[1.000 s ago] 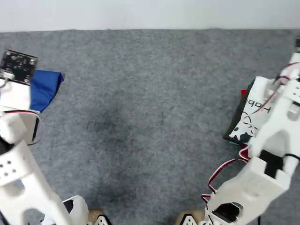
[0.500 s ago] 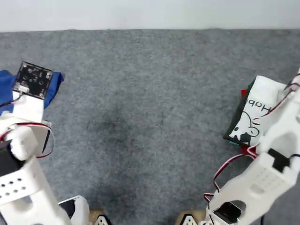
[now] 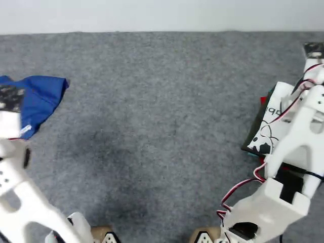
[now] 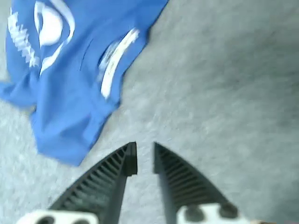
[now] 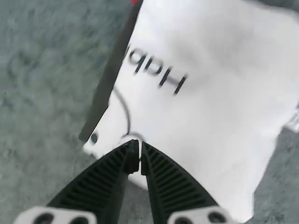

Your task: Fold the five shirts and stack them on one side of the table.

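Observation:
A crumpled blue shirt (image 3: pixel 40 98) with white print lies at the table's left edge, also seen in the left wrist view (image 4: pixel 70 70). My left gripper (image 4: pixel 145 158) hangs above bare carpet just beside that shirt, its fingers a narrow gap apart with nothing between them. At the right edge sits a stack of folded shirts, topped by a white shirt (image 3: pixel 273 124) with black print. My right gripper (image 5: pixel 140 151) is shut, its tips over the near edge of the white shirt (image 5: pixel 201 84), holding nothing that I can see. A dark shirt and a red shirt edge (image 3: pixel 263 99) peek out beneath.
Grey carpet (image 3: pixel 162 111) covers the table, with wide free room between the two arms. A pale wall runs along the far edge. The right arm's white body (image 3: pixel 296 152) hides much of the stack.
The left arm swung over the blue shirt, then drew back toward the left edge, uncovering more of it. The right arm shifted slightly over the stack. The shirts have not moved.

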Available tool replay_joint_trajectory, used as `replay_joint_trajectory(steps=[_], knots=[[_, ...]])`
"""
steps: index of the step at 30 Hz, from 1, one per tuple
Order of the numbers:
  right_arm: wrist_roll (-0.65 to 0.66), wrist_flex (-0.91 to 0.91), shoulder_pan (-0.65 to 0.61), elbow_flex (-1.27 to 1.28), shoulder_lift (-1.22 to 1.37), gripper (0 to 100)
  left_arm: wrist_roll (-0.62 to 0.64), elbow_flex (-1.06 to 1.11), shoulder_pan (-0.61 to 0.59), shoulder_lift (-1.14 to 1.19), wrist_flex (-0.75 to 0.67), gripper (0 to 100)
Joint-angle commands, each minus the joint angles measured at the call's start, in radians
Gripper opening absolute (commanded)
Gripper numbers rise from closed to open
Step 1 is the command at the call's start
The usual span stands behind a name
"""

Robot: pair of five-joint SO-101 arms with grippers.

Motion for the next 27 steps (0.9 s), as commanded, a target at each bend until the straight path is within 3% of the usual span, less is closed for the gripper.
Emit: replay_joint_trajectory(steps=[1, 6, 13, 27], knots=[[0.006, 0.058, -0.013, -0.051, -0.064, 0.9, -0.097, -0.007, -0.157, 0.1, -0.097, 16], [0.006, 0.077, -0.013, -0.049, -0.067, 0.9, -0.241, -0.008, -0.244, 0.265, -0.236, 17], [0.008, 0.077, -0.013, -0.049, -0.068, 0.9, -0.241, -0.094, -0.239, 0.5, -0.37, 17], [0.008, 0.079, -0.015, -0.049, -0.068, 0.9, -0.143, -0.521, -0.13, 1.065, -0.368, 13]])
